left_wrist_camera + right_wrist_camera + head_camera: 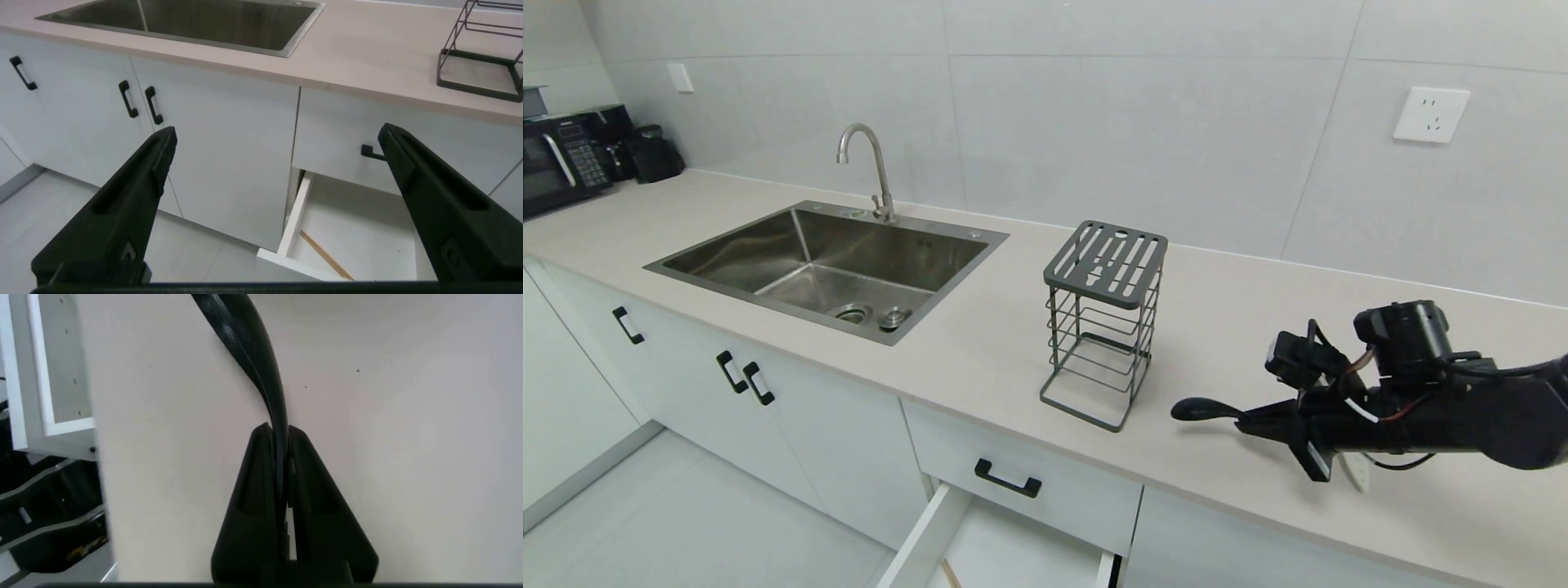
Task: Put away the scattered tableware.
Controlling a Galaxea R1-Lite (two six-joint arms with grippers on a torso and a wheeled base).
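With my right gripper (1258, 418) clenched on the black spoon (1205, 408) just above the counter (1241, 327), I reckon carrying it to the open drawer (923, 535) comes next.

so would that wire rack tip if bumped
Probably, if hit high: the wire rack stands taller than its base is wide. Thin open wires suggest it's light, so a low nudge would likely slide it on the smooth counter.
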